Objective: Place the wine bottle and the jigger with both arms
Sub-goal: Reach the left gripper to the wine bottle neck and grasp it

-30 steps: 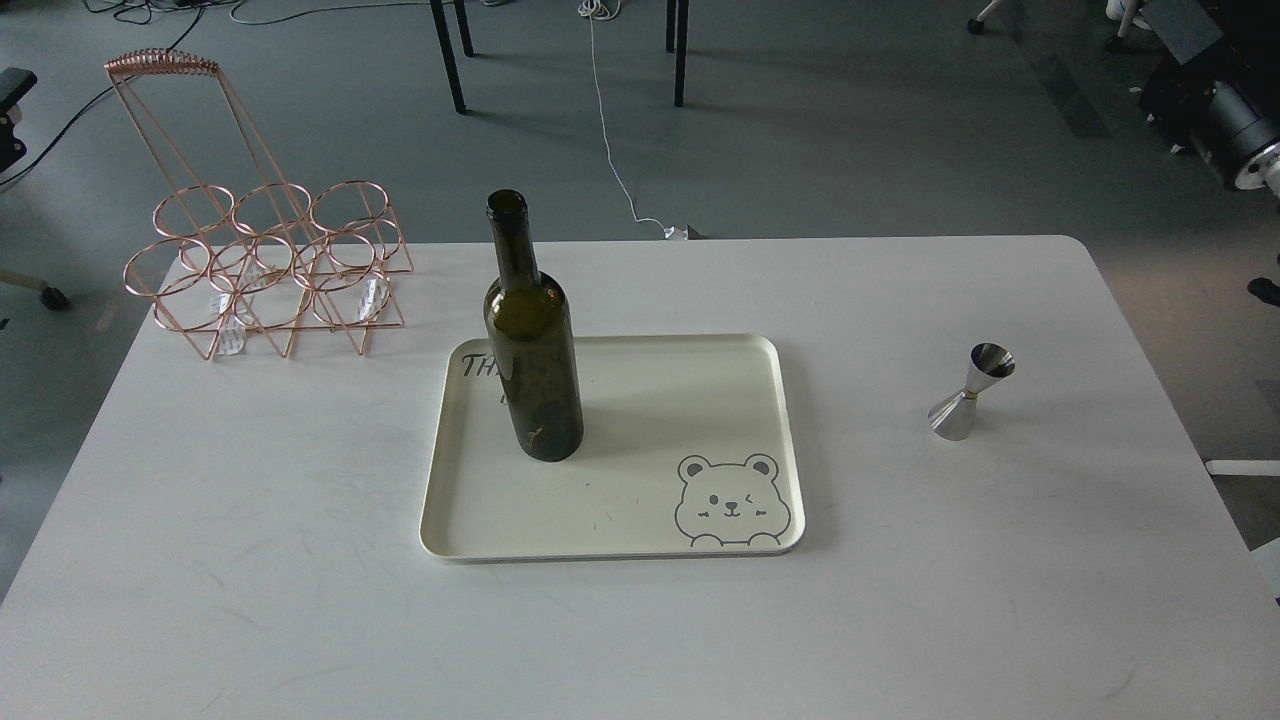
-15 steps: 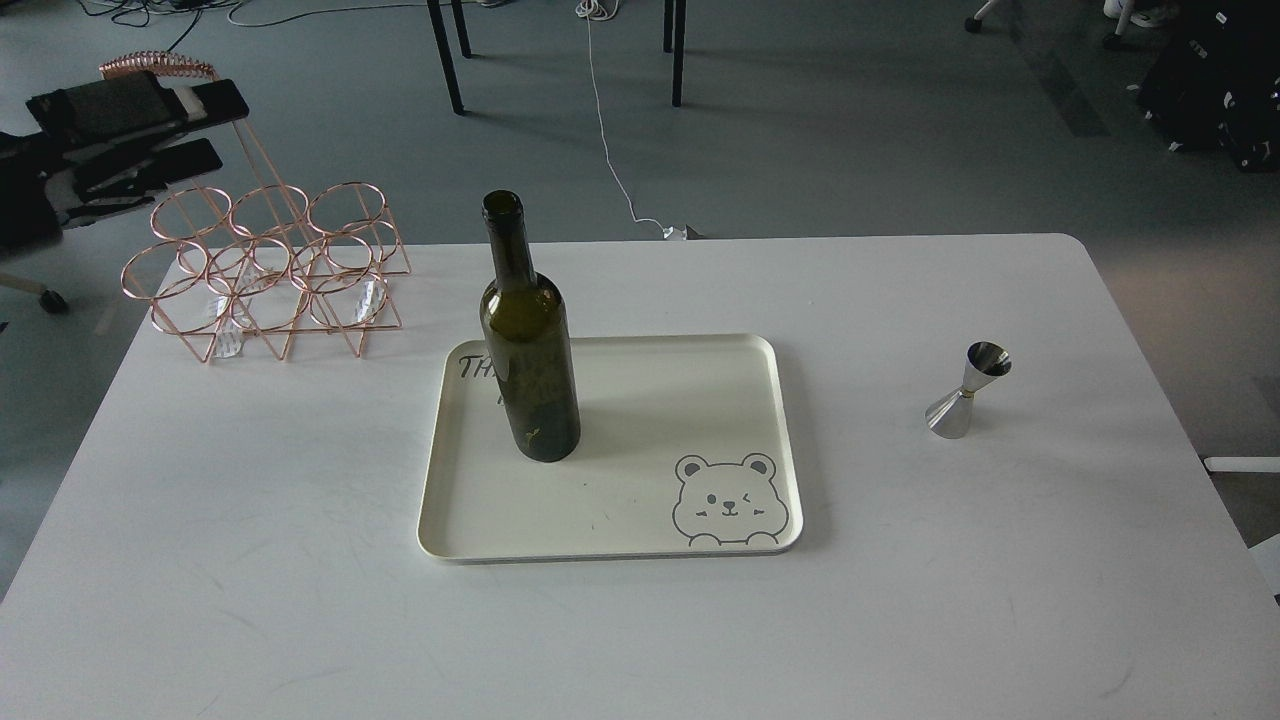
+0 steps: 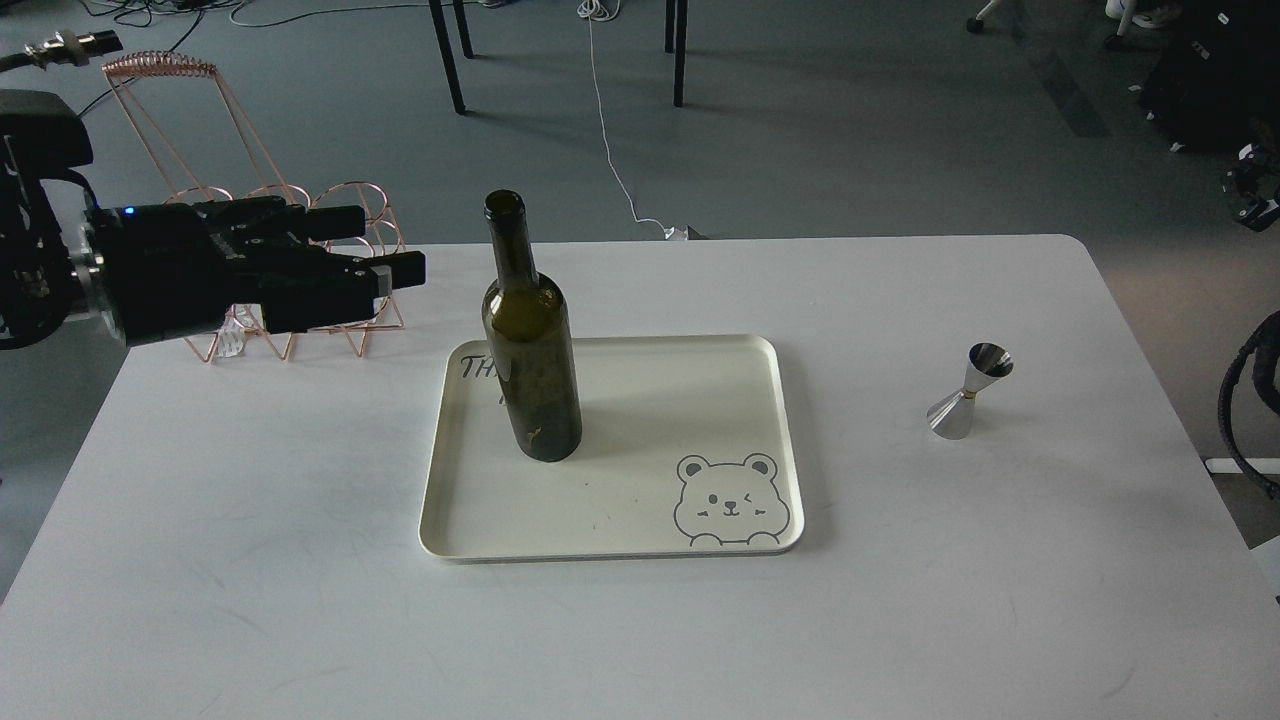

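Wine bottle (image 3: 530, 340) stands upright at centre frame, on the left part of a cream tray (image 3: 700, 360) with a cartoon bear printed in its lower right corner. Well apart from it, at the right of the frame, the jigger (image 3: 970, 392) stands on the bare white tabletop (image 3: 250, 560), leaning a little in this view, untouched.

At the left of the frame the left end effector (image 3: 385, 250) reaches in level with the bottle's shoulder, its two fingers (image 3: 395, 270) parted with a gap between them and gripping nothing. It is near the bottle but not touching it, and it hangs in front of a rose-gold wire rack (image 3: 190, 130) standing at the upper left of the tabletop. The right end effector is not in the frame; only a dark piece of the right arm's hardware and a loop of dark cable show at the right edge.

Judging from this, the grasp on the bottle is not yet made. The main risk is the tall, narrow bottle tipping: a finger arriving off-centre or high on the shoulder could push it over on the tray before the fingers close. Smooth glass could also slip in a light grip. A low swing of the arm might catch the wire rack behind it. The small jigger could be knocked over by an imprecise approach
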